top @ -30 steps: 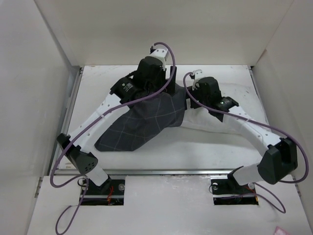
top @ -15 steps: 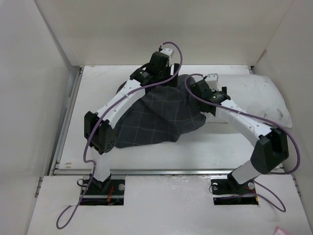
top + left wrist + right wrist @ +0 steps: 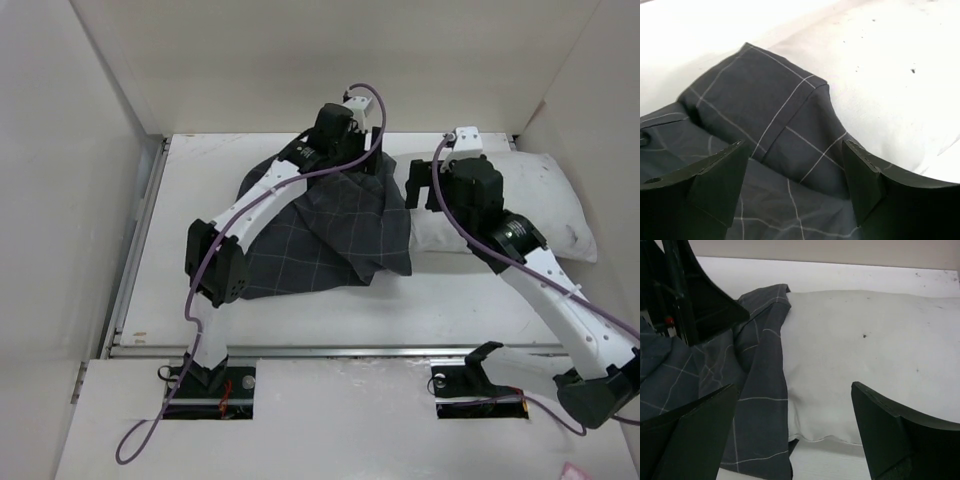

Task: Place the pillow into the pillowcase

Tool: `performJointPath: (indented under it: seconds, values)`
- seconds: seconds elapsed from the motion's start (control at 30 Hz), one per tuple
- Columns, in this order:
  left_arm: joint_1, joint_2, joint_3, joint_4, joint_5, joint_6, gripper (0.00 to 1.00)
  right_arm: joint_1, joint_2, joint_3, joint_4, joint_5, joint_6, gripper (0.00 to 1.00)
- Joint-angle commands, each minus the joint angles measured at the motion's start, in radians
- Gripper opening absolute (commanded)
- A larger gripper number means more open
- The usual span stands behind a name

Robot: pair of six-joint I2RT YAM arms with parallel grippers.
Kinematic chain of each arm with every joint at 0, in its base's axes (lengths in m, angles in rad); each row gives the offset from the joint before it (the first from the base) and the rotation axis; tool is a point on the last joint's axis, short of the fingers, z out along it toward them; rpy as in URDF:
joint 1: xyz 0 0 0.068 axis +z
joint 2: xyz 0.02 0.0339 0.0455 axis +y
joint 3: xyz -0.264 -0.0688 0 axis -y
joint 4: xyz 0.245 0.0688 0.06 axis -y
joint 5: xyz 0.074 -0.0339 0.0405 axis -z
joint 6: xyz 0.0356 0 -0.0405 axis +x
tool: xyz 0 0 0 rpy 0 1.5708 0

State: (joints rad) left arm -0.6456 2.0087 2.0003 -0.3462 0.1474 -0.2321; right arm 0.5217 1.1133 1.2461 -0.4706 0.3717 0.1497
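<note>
Where the top view looks down on the bench (image 3: 450, 300), pillowcase (image 3: 320, 235) lies crumpled at centre, right edge touching the pillow's (image 3: 530, 200) left end. Left wrist: left end effector (image 3: 795, 145) spread over a pillowcase fold, pinching nothing. Right wrist: right end effector (image 3: 794, 387) spread wide above where pillowcase meets pillow.
</note>
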Motion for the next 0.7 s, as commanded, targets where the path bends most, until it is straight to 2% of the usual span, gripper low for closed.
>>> performJointPath:
  seconds: [0.0, 0.07, 0.1, 0.23, 0.43, 0.67]
  values:
    - [0.000, 0.025, 0.038, 0.047, 0.081, -0.013, 0.72, -0.029, 0.025, -0.022, 0.058, 0.080, 0.005, 1.00]
    - [-0.009, 0.048, 0.060, 0.059, 0.051, -0.013, 0.73, -0.057, 0.051, 0.004, 0.067, 0.064, 0.005, 1.00]
    - [-0.018, 0.073, 0.075, 0.068, -0.009, -0.013, 0.73, -0.077, 0.063, 0.015, 0.082, 0.038, 0.005, 1.00]
    - [-0.042, 0.153, 0.204, 0.033, -0.130, 0.028, 0.74, -0.213, 0.167, 0.104, 0.092, -0.097, 0.005, 1.00]
    - [-0.052, 0.203, 0.278, 0.067, -0.140, 0.028, 0.78, -0.242, 0.318, 0.208, 0.118, -0.039, -0.062, 1.00]
    - [-0.052, 0.284, 0.341, 0.069, -0.128, 0.037, 0.81, -0.351, 0.428, 0.253, 0.099, -0.120, -0.085, 1.00]
